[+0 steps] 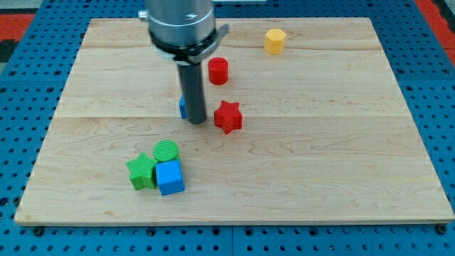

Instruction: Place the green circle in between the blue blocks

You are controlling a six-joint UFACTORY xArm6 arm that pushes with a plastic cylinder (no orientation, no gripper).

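The green circle (166,151) lies at the lower left of the wooden board (320,178), touching the blue cube (170,178) just below it. A second blue block (183,107) sits near the board's middle, mostly hidden behind the rod, so its shape cannot be made out. My tip (195,121) rests right beside that blue block, on its right, and left of the red star (228,116). The tip is well above the green circle in the view.
A green star (141,171) touches the blue cube's left side. A red cylinder (218,71) stands above the red star. A yellow hexagon (275,41) lies near the view's top right. Blue pegboard surrounds the board.
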